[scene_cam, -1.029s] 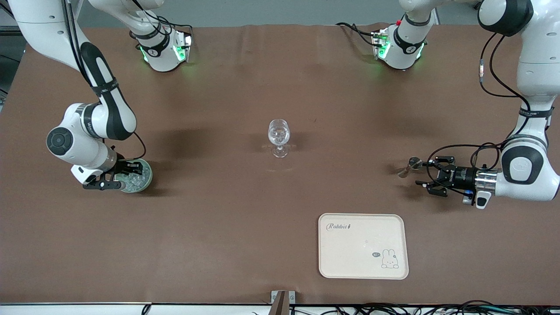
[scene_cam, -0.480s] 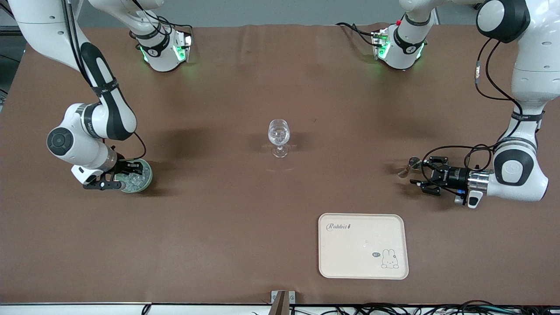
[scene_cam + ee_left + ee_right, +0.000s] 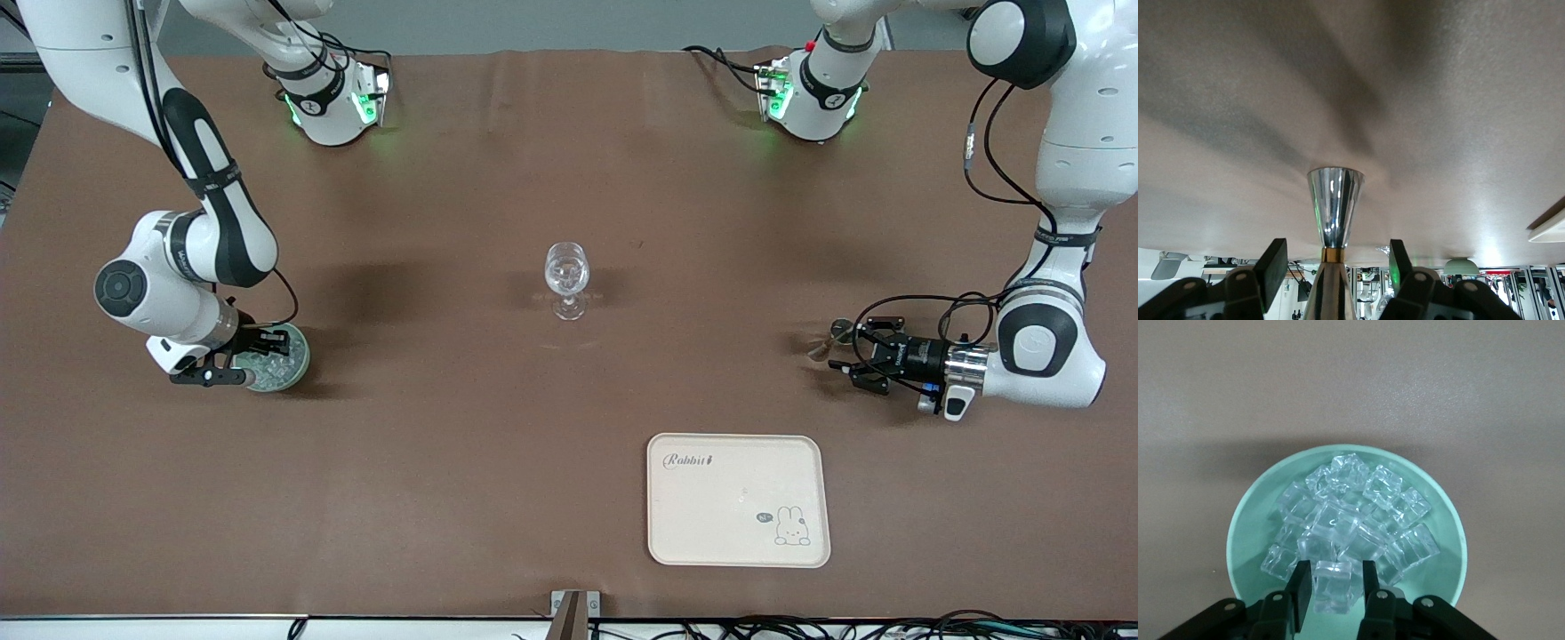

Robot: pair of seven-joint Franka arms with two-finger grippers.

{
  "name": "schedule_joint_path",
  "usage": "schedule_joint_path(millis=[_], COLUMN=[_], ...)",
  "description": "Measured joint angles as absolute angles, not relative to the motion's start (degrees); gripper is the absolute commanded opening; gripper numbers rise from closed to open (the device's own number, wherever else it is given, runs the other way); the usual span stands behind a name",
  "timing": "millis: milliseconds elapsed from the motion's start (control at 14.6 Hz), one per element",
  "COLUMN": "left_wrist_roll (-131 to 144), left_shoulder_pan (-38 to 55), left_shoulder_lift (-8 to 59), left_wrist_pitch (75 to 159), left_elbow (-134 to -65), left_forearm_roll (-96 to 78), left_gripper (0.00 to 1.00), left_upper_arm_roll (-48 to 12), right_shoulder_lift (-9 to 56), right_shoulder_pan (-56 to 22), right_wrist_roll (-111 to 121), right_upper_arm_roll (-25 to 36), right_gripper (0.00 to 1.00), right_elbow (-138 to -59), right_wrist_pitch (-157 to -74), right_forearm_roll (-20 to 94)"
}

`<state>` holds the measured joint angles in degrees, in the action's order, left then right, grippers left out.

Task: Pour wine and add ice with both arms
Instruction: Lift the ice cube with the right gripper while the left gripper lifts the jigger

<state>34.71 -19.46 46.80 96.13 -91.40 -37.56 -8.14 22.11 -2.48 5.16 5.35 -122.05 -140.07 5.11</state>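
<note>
A pale green bowl (image 3: 298,360) full of ice (image 3: 271,363) stands toward the right arm's end of the table. My right gripper (image 3: 253,356) is down in it. In the right wrist view the gripper (image 3: 1333,585) is part open around one cube of the ice (image 3: 1351,513), low inside the bowl (image 3: 1245,520). A clear wine glass (image 3: 567,271) stands mid-table. My left gripper (image 3: 845,353) lies level, low over the table, open around a shiny metal cone-tipped piece (image 3: 829,338). In the left wrist view the cone (image 3: 1335,200) sits between the spread fingers (image 3: 1275,263).
A cream tray (image 3: 738,498) with a rabbit print lies nearer the front camera than the left gripper. The two arm bases (image 3: 333,98) stand along the table's far edge. The brown table cover (image 3: 444,427) is bare between the bowl, glass and tray.
My left gripper has slid toward the metal piece, which now sits between its fingers. The right arm has not moved.
</note>
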Motion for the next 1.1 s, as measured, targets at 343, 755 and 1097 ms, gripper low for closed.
schedule_joint_path(millis=[343,755,1097], left_wrist_roll=[34.71,34.70,34.69], left_shoulder_pan=[-19.41,-19.38,-19.35], left_shoulder_lift=[46.87,46.88,47.05], left_wrist_pitch=[96.13,96.13,96.13], left_elbow=[-91.89,-91.98,-92.10], left_forearm_roll=[-37.57,-38.20,-38.71], left_gripper=[0.60,0.47,0.29], left_upper_arm_roll=[-8.34,-8.69,-8.69], right_shoulder_lift=[22.21,22.25,22.26], right_shoulder_pan=[-2.50,-2.48,-2.33], right_wrist_roll=[5.19,5.42,5.43], right_upper_arm_roll=[5.35,5.36,5.47], right_gripper=[0.39,0.16,0.02], right_elbow=[-122.06,-122.05,-121.53], right_wrist_pitch=[-139.93,-139.92,-139.61], right_forearm_roll=[5.24,5.24,5.34])
